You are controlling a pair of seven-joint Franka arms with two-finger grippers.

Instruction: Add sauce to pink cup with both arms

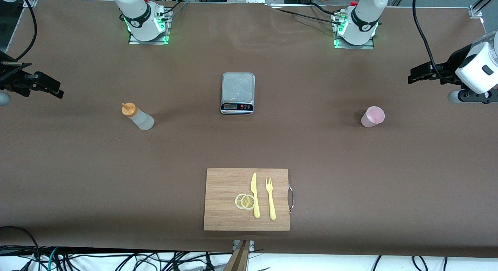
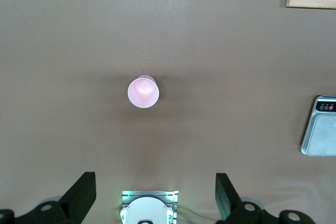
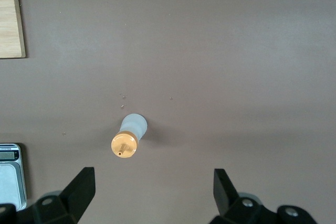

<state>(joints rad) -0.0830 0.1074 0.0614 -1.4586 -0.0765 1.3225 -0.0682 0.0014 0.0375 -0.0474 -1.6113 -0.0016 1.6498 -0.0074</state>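
Bottle (image 1: 137, 116) is stood upright at frame's mid-left — right gripper (image 3: 152, 192), fingers spread, is held high above it. Cup (image 1: 372, 116) sits mid-right under left gripper (image 2: 155, 195) — also spread, empty.

Even, diffuse overhead light falls on the brown tabletop (image 1: 78, 166), bright enough that nothing sits in deep shade. Shadows are soft and short: a faint smudge beside the squeeze bottle (image 1: 138, 116) and another beside the pink cup (image 1: 372, 116). The scale (image 1: 237, 93) shows a mild sheen on its metal plate, without hard glare. Green lamps glow at both arm bases. The front view is sharp throughout, with a dim band along the tabletop's nearest edge. Both wrist views are slightly softer, and their corners darken a little
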